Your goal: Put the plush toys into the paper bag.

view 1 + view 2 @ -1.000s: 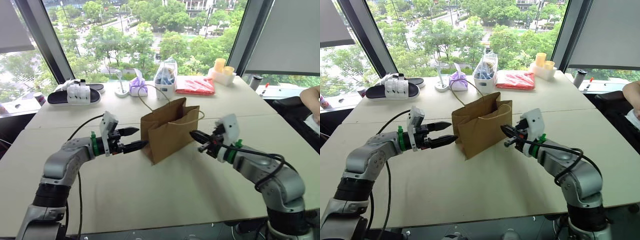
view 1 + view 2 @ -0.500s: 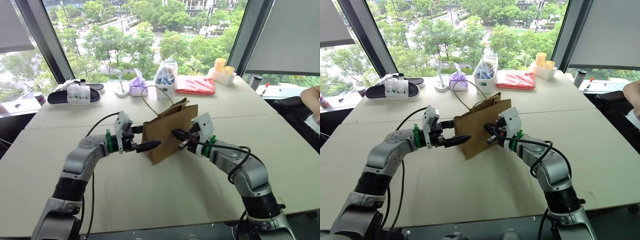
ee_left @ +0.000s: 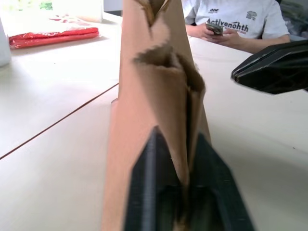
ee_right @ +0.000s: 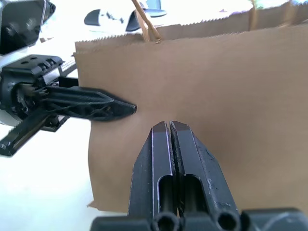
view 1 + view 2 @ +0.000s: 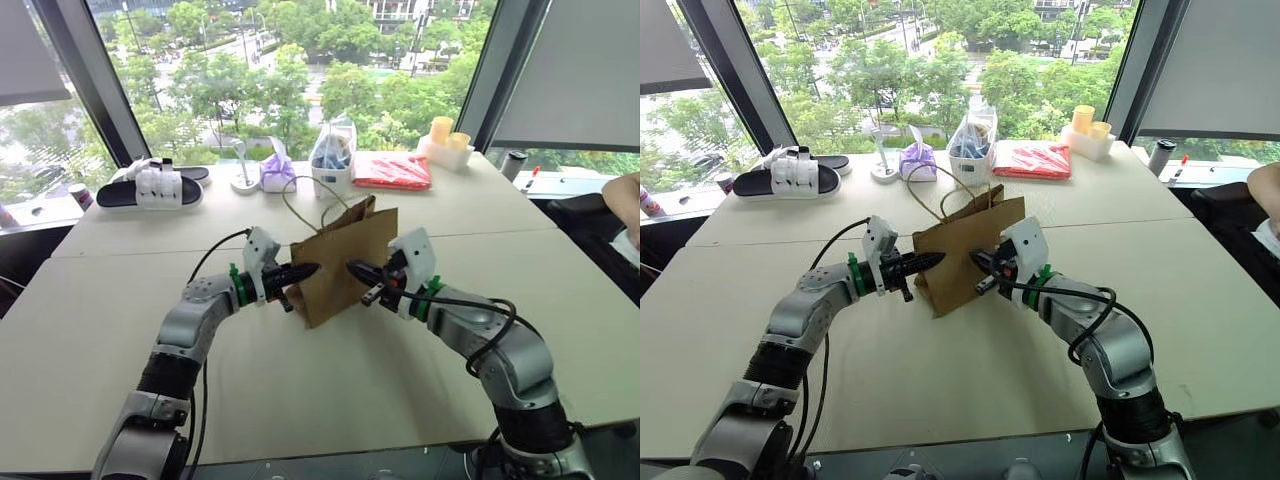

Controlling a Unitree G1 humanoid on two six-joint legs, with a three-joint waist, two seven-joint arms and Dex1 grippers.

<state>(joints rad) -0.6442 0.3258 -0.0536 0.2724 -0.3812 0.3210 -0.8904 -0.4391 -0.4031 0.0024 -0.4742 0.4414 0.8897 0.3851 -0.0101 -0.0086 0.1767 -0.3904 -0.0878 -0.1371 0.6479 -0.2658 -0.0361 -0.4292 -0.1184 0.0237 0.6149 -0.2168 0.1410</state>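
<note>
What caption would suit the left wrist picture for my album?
Left gripper pinching the narrow side fold of the paper bag, the right gripper close by.

Paper bag (image 5: pixel 340 262) upright on table (image 5: pixel 330 390)

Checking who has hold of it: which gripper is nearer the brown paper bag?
Left. The left gripper is shut on the brown paper bag's side edge; the right gripper is shut, just off its face.
</note>
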